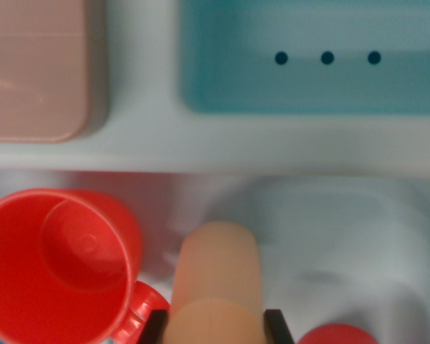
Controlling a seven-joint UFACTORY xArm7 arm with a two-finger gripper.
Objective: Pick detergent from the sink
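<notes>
The gripper [216, 326] seems pinched on the peach detergent [216, 283], whose long axis runs straight ahead between the jaws, cup [54, 265] just left.

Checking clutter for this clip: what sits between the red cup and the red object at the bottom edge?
In the wrist view, the orange detergent bottle, flanked by the hand's fingers.

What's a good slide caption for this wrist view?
Gripper fingers flank the orange detergent bottle in the white sink, red cup alongside.
</notes>
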